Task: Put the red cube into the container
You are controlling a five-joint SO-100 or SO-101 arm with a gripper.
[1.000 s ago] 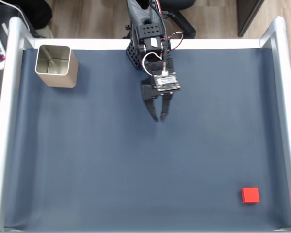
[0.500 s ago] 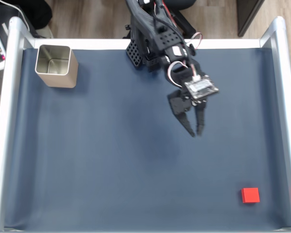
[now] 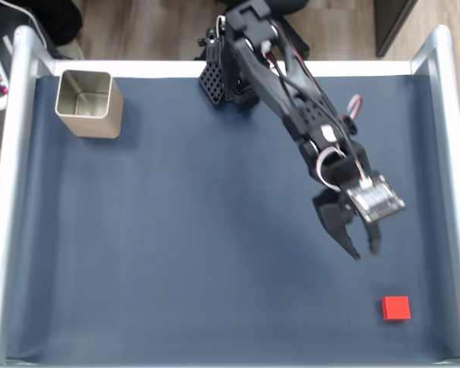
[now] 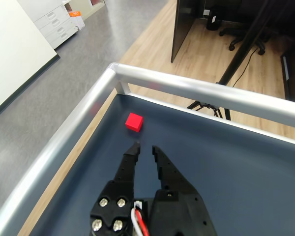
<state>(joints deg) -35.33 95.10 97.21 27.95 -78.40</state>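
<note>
Hanging over the smooth navy mat (image 3: 176,230), the black plastic gripper (image 3: 365,252) has its tapered fingers slightly apart, empty. Red cube (image 3: 395,308) lower right; shiny square tin (image 3: 90,104) upper left.

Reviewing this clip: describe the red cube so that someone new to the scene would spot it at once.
In the fixed view, start from the dark blue mat framed by silver rails and go to its lower right corner. The red cube lies there alone, beyond the gripper. It is small, bright red, and far from the container in the opposite corner.
</note>
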